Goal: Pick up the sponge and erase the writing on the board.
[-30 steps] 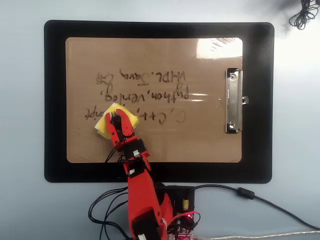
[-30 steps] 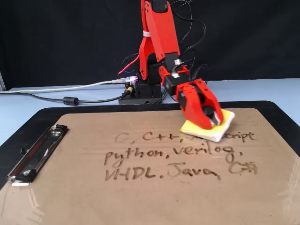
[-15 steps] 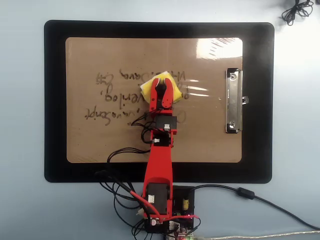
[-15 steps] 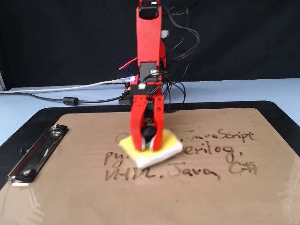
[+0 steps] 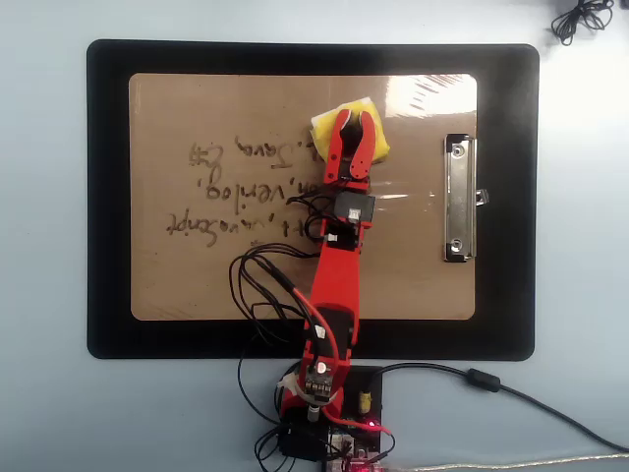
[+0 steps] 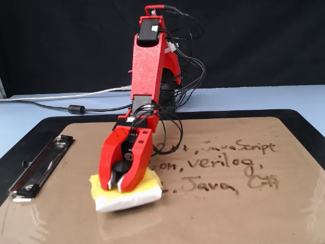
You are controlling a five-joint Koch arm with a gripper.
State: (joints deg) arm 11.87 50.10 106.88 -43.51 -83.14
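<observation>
The brown board [image 5: 197, 285] [image 6: 228, 218] lies on a black mat. My red gripper [image 5: 354, 118] [image 6: 117, 187] is shut on the black knob of the yellow sponge [image 5: 322, 126] [image 6: 148, 184], which is tilted just above the board near its far edge in the overhead view, not far from the silver clip [image 5: 458, 197] [image 6: 38, 168]. The writing [image 5: 236, 187] [image 6: 228, 162] can be seen only on the side away from the clip: "JavaScript", "verilog", "Java", "C#". Next to the sponge the board is not wiped yet.
The black mat [image 5: 108, 197] [image 6: 304, 127] frames the board on a pale blue table. The arm's base and electronics [image 5: 329, 433] sit at the mat's near edge in the overhead view, with cables trailing right [image 5: 491, 383]. A black cable coil [image 5: 580, 15] lies at the top right corner.
The arm has carried the sponge over the board from the far-from-clip side toward the clip and the far edge, hiding the clip-side ends of all three lines.
</observation>
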